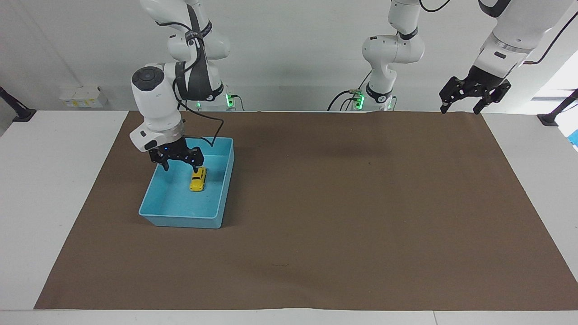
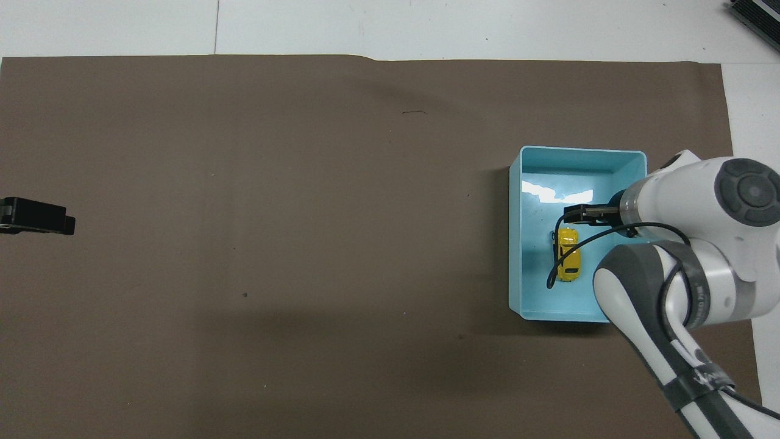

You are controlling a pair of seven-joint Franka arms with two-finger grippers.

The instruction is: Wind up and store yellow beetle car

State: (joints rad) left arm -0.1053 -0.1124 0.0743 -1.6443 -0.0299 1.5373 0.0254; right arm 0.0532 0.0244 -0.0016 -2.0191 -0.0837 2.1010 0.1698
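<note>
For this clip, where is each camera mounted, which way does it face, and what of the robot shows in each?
Facing view: high across the table, facing the robots; both arms show in part, right hand open above the blue bin, left hand waiting open.
Overhead view: above the robots' end, looking steeply down; the right arm and the left hand's tip.
Shared: the bin and yellow beetle car in it.
</note>
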